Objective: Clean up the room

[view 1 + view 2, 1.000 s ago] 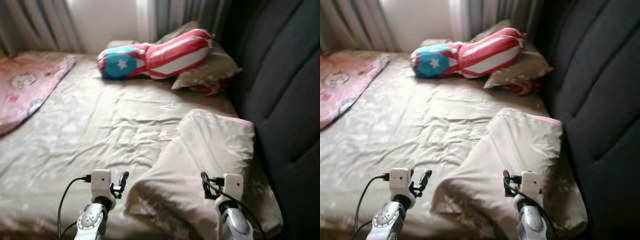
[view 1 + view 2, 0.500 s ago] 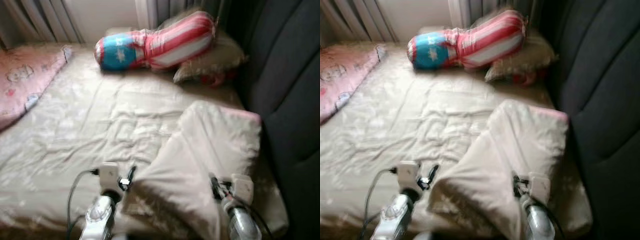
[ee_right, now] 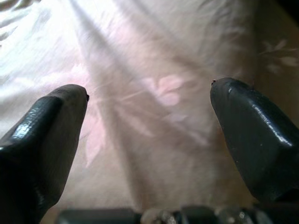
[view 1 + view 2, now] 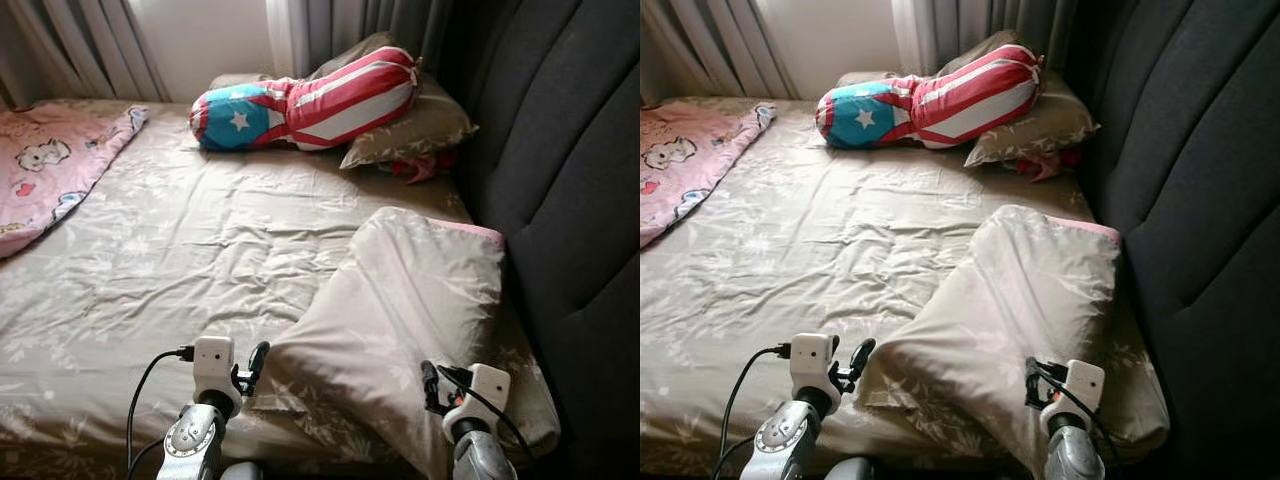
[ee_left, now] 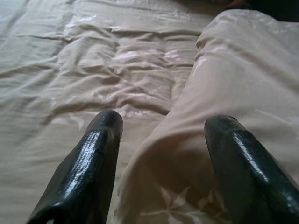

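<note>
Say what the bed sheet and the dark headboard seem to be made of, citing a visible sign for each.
Bed sheet: likely a smooth satin-like woven fabric; it creases finely and glints in the light. Headboard: apparently padded upholstery in matte dark cloth, shown by soft stitched channels.

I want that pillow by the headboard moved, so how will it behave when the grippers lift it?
The pillow will probably sag between the grippers: it is soft and creased, its case loose. It looks light for its bulk. The sheeny case may slip, so pinched fabric could pull away from the filling. The left gripper and the right gripper are both open at it.
</note>
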Available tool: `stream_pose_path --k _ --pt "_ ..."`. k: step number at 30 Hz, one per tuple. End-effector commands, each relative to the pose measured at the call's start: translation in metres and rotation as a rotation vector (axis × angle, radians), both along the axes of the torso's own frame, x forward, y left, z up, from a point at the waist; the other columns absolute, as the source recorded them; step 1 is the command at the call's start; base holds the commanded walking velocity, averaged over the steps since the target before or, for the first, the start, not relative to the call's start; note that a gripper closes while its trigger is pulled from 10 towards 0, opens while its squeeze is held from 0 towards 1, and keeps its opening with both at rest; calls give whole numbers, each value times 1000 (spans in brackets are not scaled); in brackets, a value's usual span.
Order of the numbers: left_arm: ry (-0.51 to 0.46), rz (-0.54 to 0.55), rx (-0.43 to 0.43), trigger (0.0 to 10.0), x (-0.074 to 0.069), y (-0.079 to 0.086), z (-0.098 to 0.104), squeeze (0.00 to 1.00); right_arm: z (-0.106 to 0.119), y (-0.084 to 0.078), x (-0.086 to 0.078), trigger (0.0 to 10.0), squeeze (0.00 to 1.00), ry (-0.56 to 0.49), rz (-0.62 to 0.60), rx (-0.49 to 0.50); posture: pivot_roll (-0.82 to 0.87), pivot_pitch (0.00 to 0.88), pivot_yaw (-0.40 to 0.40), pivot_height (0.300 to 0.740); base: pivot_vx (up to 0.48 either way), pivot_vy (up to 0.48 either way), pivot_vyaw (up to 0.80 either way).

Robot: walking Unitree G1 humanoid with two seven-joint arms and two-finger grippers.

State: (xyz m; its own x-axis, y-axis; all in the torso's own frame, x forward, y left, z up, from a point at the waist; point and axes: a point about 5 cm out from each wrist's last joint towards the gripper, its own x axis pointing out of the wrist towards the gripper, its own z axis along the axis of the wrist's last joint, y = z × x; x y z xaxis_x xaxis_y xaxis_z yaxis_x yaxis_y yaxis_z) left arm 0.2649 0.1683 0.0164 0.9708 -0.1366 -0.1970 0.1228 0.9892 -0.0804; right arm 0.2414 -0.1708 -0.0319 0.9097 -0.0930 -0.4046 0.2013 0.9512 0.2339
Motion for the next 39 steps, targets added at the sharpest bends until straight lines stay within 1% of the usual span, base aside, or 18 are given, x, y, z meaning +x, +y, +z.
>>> stream_pose_path --k 1,5,6,7,9,11,15,19,20,21,22,23,27,31,32,37,39 --pt "7 -8 11 10000 -1 0 -1 0 -3 -1 0 10000 1000 33 -7 0 -12 80 -37 665 0 0 0" --pt "6 -8 19 10000 -3 4 0 0 -2 -4 5 10000 1000 67 -11 -22 -2 99 -31 665 0 0 0" --pt "7 -10 22 10000 -3 4 0 0 -2 -5 6 10000 255 72 -11 -25 -1 102 -30 665 0 0 0" --pt "8 -13 26 10000 -3 5 1 0 -2 -6 7 10000 0 82 -12 -35 1 109 -27 665 0 0 0" --pt "7 -13 27 10000 -3 6 1 0 -1 -10 9 10000 0 93 -24 -47 2 112 -26 665 0 0 0" --pt "8 -13 32 10000 -4 8 1 0 -1 -16 10 10000 0 109 -65 -21 14 122 -17 665 0 0 0" --pt "11 -20 41 10000 -7 11 2 0 -5 -21 8 10000 0 153 -139 69 23 134 -5 665 0 0 0" --pt "10 -28 54 10000 -9 13 3 0 -8 -22 6 10000 0 174 -165 122 30 147 4 665 0 0 0" --pt "10 -31 61 10000 -10 14 4 0 -11 -21 4 10000 0 201 -151 121 31 153 7 665 0 0 0" --pt "10 -31 61 10000 -10 14 4 0 -11 -21 4 10000 0 201 -151 121 31 153 7 665 0 0 0" --pt "9 -38 68 10000 -12 15 5 0 -16 -17 -1 10000 0 242 -126 120 37 158 12 665 0 0 0" --pt "9 -41 70 10000 -12 15 5 0 -18 -16 -3 10000 0 258 -117 121 39 159 13 665 0 0 0" --pt "5 -66 86 10000 -17 15 8 0 -24 -7 -10 10000 0 278 -96 161 54 173 25 665 0 0 0" --pt "8 -71 93 10000 -21 18 9 0 -26 4 -12 10000 0 279 -44 215 63 182 33 665 0 0 0" --pt "11 -74 97 10000 -22 20 9 0 -27 9 -13 10000 0 282 -17 236 68 187 39 665 0 0 0" --pt "18 -82 103 10000 -27 22 10 0 -28 12 -14 10000 0 298 9 234 76 195 45 665 0 0 0" --pt "26 -88 107 10000 -29 24 11 0 -30 16 -16 10000 0 338 51 234 80 200 49 665 0 0 0"
